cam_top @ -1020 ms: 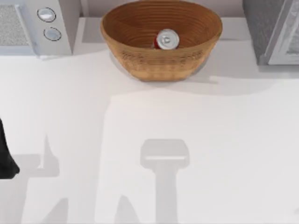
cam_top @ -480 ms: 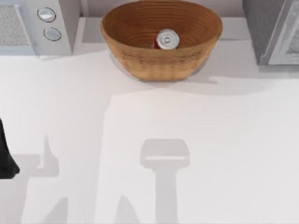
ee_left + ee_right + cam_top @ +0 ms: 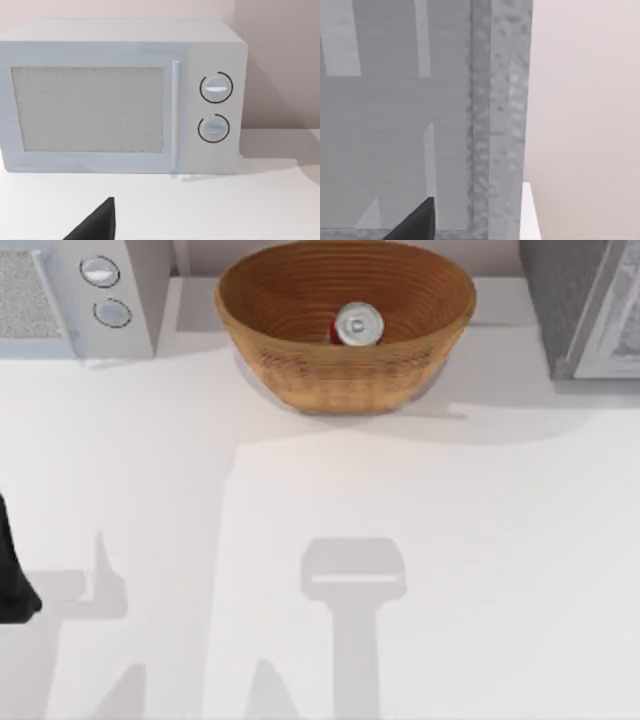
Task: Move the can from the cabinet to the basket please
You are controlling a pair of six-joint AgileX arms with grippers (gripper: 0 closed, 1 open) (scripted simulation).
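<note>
At the far left of the white surface [image 3: 300, 540] stands one white microwave [image 3: 75, 295] with two round silver knobs [image 3: 100, 272]; the top view cuts off its left part, while the left wrist view shows its whole front, door and both knobs. Lower down at the left edge, a bit of the black left arm [image 3: 12, 570] pokes in, parked near the front corner. A dark tip of the left gripper [image 3: 95, 225] shows in the left wrist view, but I cannot tell if its jaws are spread or pressed together. In the middle, at the far side, sits one big brown basket [image 3: 290, 300], and inside it is one can [image 3: 357, 326]. The can is tipped over, so its round silver top with the pull tab faces the front. A little red of its body peeks out on the left; the rest of its body is hidden behind the top. At the far right is one grey speckled cabinet [image 3: 560, 300], cut off by the edge. The right wrist view shows the cabinet up close and a dark tip of the right gripper [image 3: 415, 225]; I cannot tell how its jaws stand.
</note>
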